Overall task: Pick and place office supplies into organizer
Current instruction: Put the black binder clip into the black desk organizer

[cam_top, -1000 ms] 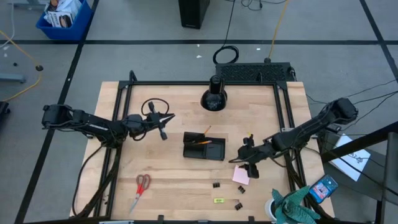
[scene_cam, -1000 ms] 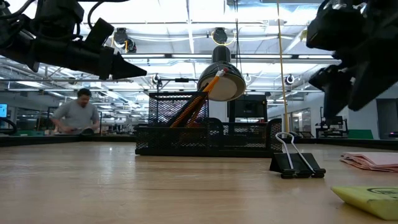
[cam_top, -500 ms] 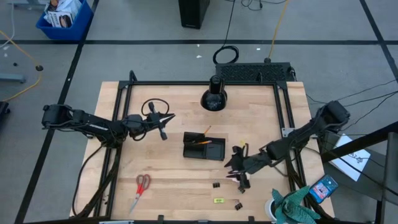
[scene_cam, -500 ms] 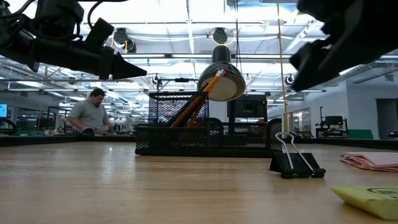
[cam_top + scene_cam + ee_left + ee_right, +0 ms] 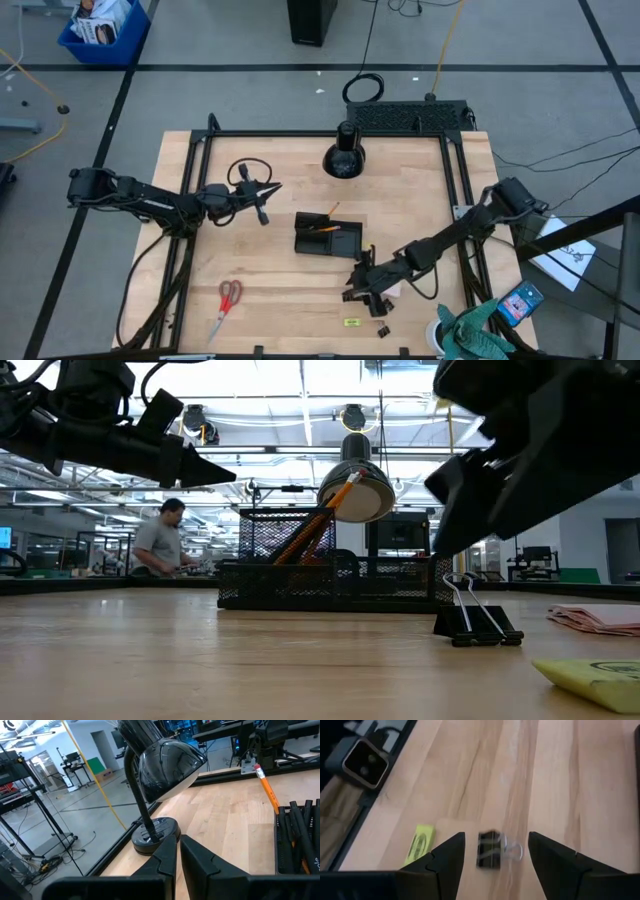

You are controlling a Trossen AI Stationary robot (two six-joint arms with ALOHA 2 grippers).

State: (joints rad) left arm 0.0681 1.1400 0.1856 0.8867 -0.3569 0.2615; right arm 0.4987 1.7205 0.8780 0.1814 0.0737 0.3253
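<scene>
left arm: parked at 9 o'clock of the bench [image 5: 420,180], reaching in toward centre.
left end effector [image 5: 268,187]: fingers pressed together, holding nothing; hangs above the bench at about 10 o'clock of the organizer. Its wrist view looks at the desk lamp [image 5: 160,767].
scissors [image 5: 226,305]: red handles, flat on the bench at 7 o'clock, well apart from everything else.
organizer [image 5: 328,236]: black mesh tray at bench centre; orange pencil [image 5: 322,229] and dark pens already in it, pencil leaning up out of the tall section in the low view [image 5: 322,520].
desk lamp: black, at 12 o'clock of the organizer on the far edge of the bench.
right end effector [image 5: 357,289]: fingers about half open, nothing between them; at 5 o'clock of the organizer, directly above a binder clip [image 5: 491,850], not touching it.
yellow-green piece [image 5: 352,322]: flat on the bench near the 6 o'clock edge, just beside that clip in the right wrist view [image 5: 420,844].
second binder clip [image 5: 382,331]: at 5 o'clock, near the bench edge.
sticky-note pad [image 5: 598,618]: pink, clear in the low view; mostly under the right arm from above.
right arm: comes in from 3 o'clock, stretched across to the clips.
background: a person [image 5: 162,540] stands far off in the room behind.
</scene>
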